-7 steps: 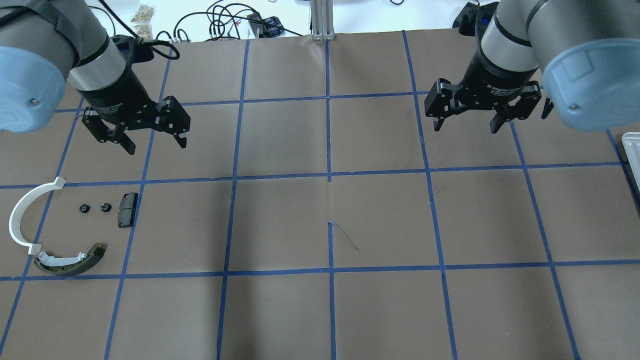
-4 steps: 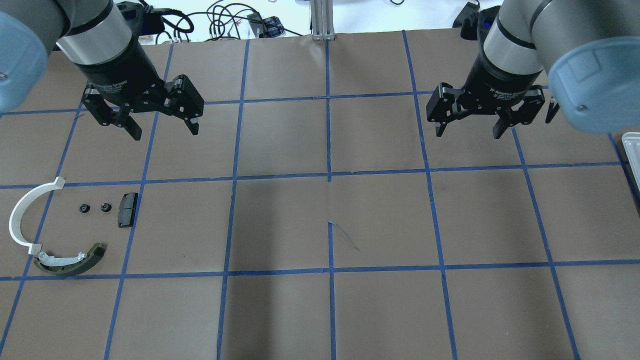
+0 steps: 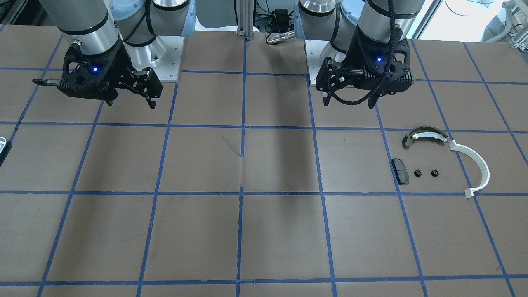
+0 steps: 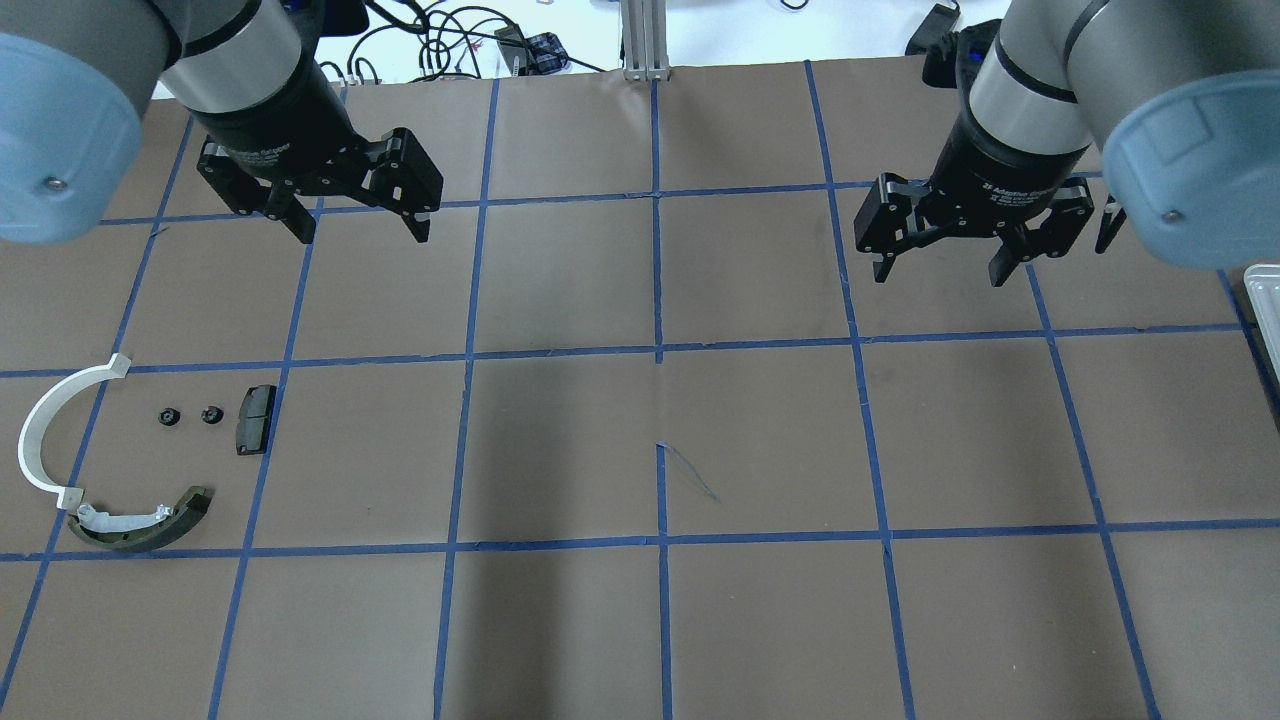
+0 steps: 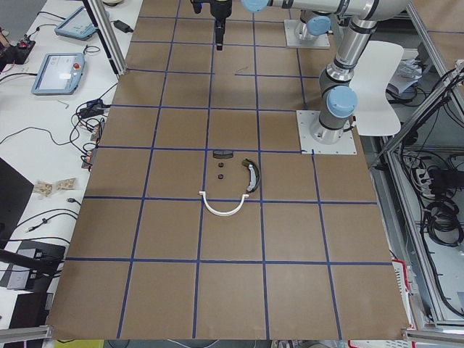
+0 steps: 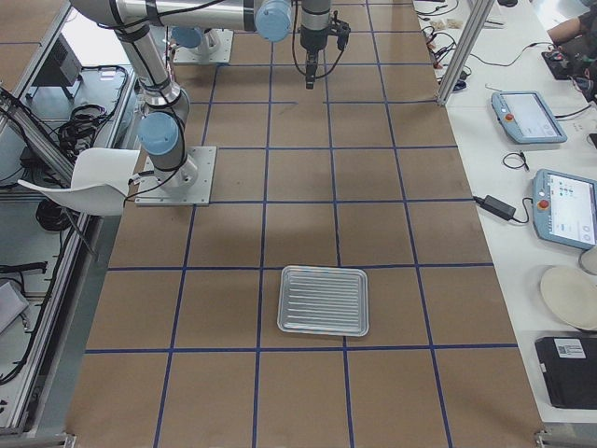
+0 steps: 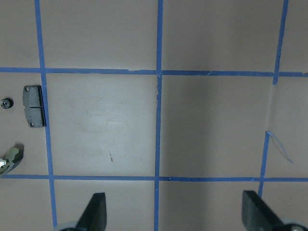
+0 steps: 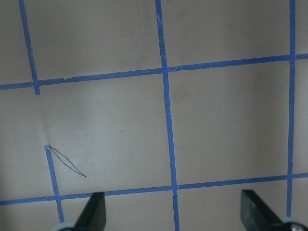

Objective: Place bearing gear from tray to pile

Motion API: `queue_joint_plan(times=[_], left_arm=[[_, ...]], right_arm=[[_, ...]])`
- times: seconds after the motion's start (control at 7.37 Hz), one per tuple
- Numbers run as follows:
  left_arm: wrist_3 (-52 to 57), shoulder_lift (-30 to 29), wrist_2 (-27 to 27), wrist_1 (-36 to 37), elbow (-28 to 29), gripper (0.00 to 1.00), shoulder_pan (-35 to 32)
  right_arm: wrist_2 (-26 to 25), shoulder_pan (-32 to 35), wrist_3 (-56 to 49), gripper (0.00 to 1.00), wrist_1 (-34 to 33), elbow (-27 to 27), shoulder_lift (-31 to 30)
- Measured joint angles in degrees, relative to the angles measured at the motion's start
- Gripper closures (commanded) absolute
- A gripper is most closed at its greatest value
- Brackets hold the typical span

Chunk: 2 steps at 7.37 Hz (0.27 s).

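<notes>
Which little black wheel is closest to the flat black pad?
The wheel right next to the pad. The other wheel sits farther off, toward the white curved piece.

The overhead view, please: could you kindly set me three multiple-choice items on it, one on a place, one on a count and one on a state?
1. On which side of the white arc does the black pad lie in this view?
A. The view's right
B. The view's left
C. On top of it

2. How many small black gears lie between them?
A. One
B. Two
C. Four

3. How do the left claw and the right claw stand?
A. Both open, holding nothing
B. Left shut on a gear
C. Both shut

Answers:
1 A, the pad lies rightward of the arc, apart from it.
2 B, two gears lie side by side.
3 A, each claw's fingers are spread with only table showing between them.
</notes>
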State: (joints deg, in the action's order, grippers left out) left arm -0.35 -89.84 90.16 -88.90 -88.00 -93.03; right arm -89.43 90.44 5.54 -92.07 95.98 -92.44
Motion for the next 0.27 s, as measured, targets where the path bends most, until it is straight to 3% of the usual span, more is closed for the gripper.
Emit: queue_joint_plan(times=[0.27], left_arm=[[0.38, 0.14, 0.15, 0.83, -0.07, 0.0, -0.04]], right_arm=[[-0.02, 0.06, 0.07, 0.0, 0.02, 0.0, 0.09]])
